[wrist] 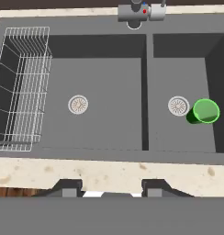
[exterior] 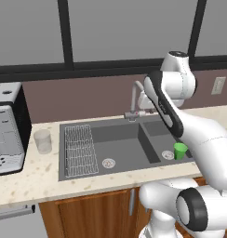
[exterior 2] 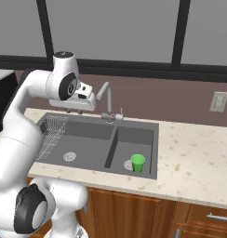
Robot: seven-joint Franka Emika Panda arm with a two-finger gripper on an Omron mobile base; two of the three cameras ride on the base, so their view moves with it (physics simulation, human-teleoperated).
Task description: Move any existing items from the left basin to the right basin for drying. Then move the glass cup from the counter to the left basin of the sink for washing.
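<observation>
The glass cup (exterior: 43, 141) stands upright on the beige counter (exterior: 27, 179), left of the dark sink. The wider left basin (wrist: 109, 82) holds only its wire rack (wrist: 22, 87) and drain (wrist: 78, 104). In the narrower right basin (wrist: 178, 69) a small green cup (wrist: 205, 111) stands upright beside the drain (wrist: 177, 105). My gripper (wrist: 112, 189) hangs high over the sink's front edge, looking down. It is open, with nothing between its fingertips (wrist: 70, 188). The hand (exterior 2: 80, 100) is far from the glass cup.
The silver tap (wrist: 137, 13) rises behind the divider between the basins. A coffee machine (exterior: 6, 130) stands on the counter just left of the glass cup. There is a wall outlet (exterior 2: 218, 101) at the right. Brown cabinets (exterior 2: 134, 209) run below.
</observation>
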